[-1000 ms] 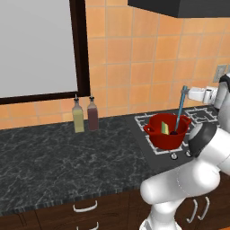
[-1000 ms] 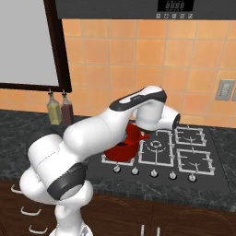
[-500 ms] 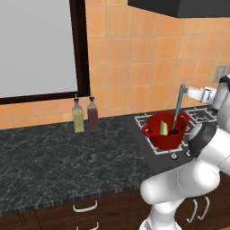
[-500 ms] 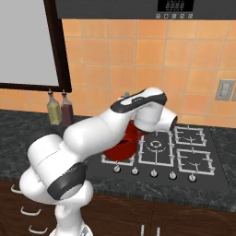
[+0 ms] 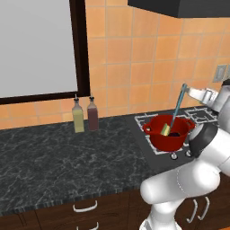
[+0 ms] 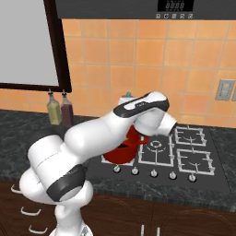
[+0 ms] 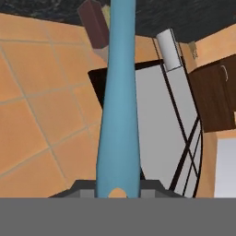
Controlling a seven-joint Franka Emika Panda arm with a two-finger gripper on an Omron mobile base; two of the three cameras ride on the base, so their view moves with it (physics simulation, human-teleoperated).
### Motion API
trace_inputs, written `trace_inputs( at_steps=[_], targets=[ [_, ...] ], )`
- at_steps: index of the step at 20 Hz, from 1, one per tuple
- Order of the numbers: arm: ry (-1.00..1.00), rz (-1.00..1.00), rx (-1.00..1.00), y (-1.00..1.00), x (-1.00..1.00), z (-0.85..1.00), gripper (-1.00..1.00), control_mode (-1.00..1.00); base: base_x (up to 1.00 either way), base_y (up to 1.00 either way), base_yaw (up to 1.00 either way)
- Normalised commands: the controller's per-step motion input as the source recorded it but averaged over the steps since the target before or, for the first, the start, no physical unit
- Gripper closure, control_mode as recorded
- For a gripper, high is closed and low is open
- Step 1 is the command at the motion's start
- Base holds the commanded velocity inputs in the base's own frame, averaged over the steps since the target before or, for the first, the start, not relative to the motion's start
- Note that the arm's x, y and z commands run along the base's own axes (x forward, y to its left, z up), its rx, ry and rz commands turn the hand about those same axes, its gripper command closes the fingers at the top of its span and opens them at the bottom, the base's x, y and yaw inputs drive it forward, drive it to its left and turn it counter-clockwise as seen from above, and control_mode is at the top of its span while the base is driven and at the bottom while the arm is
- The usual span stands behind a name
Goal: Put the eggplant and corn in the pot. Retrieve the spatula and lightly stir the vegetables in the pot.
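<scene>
The arm hides part of the pot (image 6: pixel 123 150). The fingers, barely visible, seem to pinch the spatula (image 5: pixel 177 109), its blade down among the vegetables (image 5: pixel 172 130).

spatula (image 5: pixel 177 108) blade hidden inside pot (image 5: pixel 167 135), pot partly behind arm in right base view, eggplant (image 5: pixel 177 133) barely discernible

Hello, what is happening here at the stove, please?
A white robot arm is working at the red pot, which stands on the stove. Its jaws are shut on the handle of the light blue spatula, and the blade reaches down into the pot. The corn and the dark eggplant lie inside the pot, so this looks like the stirring step. Two bottles stand on the counter by the wall.
</scene>
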Motion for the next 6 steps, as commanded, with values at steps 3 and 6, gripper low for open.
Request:
trace_inputs(
  at_steps=[3,6],
  targets=[
    [0.00,0.05,0.05,-0.22,0.00,-0.12,1.00,-1.00,0.00,0.00,0.00],
    [0.00,0.02,0.00,-0.04,0.00,-0.29,1.00,-1.00,0.00,0.00,0.00]
  ],
)
